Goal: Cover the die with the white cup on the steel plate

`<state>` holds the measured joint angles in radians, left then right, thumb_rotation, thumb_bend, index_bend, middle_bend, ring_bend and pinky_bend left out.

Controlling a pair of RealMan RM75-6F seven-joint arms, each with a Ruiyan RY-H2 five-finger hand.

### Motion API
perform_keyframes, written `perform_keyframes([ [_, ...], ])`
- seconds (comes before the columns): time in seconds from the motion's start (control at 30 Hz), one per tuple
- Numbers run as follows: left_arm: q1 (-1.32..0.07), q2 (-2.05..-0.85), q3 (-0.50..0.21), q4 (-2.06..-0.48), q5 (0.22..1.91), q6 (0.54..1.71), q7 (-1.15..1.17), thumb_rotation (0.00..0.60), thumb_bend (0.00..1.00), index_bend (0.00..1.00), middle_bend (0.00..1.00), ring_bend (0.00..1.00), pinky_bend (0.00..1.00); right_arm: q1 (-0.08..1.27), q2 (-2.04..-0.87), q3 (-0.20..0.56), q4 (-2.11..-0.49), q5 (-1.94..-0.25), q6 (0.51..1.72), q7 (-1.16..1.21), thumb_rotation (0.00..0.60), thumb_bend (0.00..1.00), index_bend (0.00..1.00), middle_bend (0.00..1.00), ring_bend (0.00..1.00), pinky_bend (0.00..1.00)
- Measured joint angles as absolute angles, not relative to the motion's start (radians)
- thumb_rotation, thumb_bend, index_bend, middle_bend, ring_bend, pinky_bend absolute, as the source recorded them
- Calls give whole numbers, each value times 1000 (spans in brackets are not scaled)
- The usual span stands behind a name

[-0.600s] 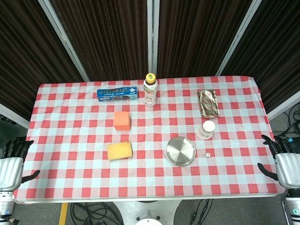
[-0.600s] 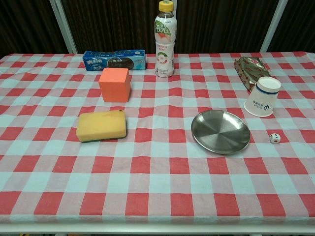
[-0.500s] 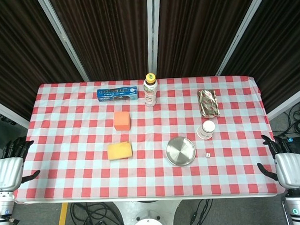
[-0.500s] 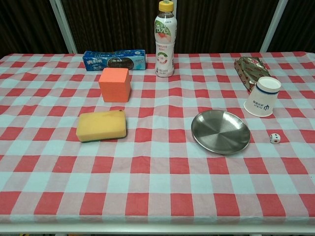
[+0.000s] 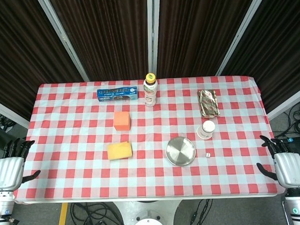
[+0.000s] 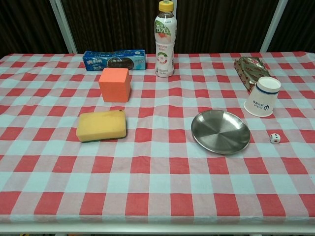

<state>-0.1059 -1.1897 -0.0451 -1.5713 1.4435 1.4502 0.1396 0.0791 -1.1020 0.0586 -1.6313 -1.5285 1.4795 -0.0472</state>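
Head view is showing me both hands parked off the near corners of the table, nearer to me than the steel plate (image 5: 180, 151). My left hand (image 5: 8, 172) is hanging beyond the near left corner and my right hand (image 5: 288, 168) beyond the near right one; each is holding nothing, fingers apart and pointing up toward the cloth. I am reading that as a rest pose: nothing of the task is begun yet.

I am taking the steel plate as my landmark. It is lying bare on the checked tablecloth (image 6: 147, 172), slightly right of centre. The die (image 6: 275, 138) is sitting on the cloth just to the right of the plate, apart from its rim, not on it. Beyond the die, right of and behind the plate, the white cup (image 6: 262, 96) is standing mouth down, so I judge it will not need turning over before it can cover anything. Both lie on my right hand's side, which makes that hand the natural one for the die first.

Left of the plate a yellow sponge (image 6: 101, 125) is lying, with an orange block (image 6: 114, 84) behind it. Further back are a foil packet (image 6: 251, 69) behind the cup, a drink bottle (image 6: 165, 40) and a blue box (image 6: 114, 59).
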Motion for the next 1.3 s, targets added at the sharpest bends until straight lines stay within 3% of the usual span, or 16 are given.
perform_keyframes([
  [0.17, -107, -1190, -47, -1575, 1445, 1453, 142, 600, 0, 133, 154, 10, 40, 110, -1103, 65, -1638, -1535, 1443, -58, 600, 153, 417, 462, 355, 415],
  [0.27, -106, -1193, -46, -1577, 1449, 1455, 140, 600, 0, 133, 155, 10, 40, 140, -1119, 65, -1637, -1537, 1392, -64, 600, 162, 459, 485, 386, 457],
  [0.73, -102, -1194, -39, -1572, 1459, 1459, 131, 600, 0, 133, 155, 11, 40, 334, -1335, 77, -1481, -1429, 1069, -234, 600, 228, 468, 446, 349, 489],
  [1.3, -98, -1195, -34, -1567, 1448, 1446, 116, 600, 0, 133, 154, 11, 40, 418, -1522, 58, -1287, -1388, 998, -309, 600, 246, 471, 464, 347, 493],
])
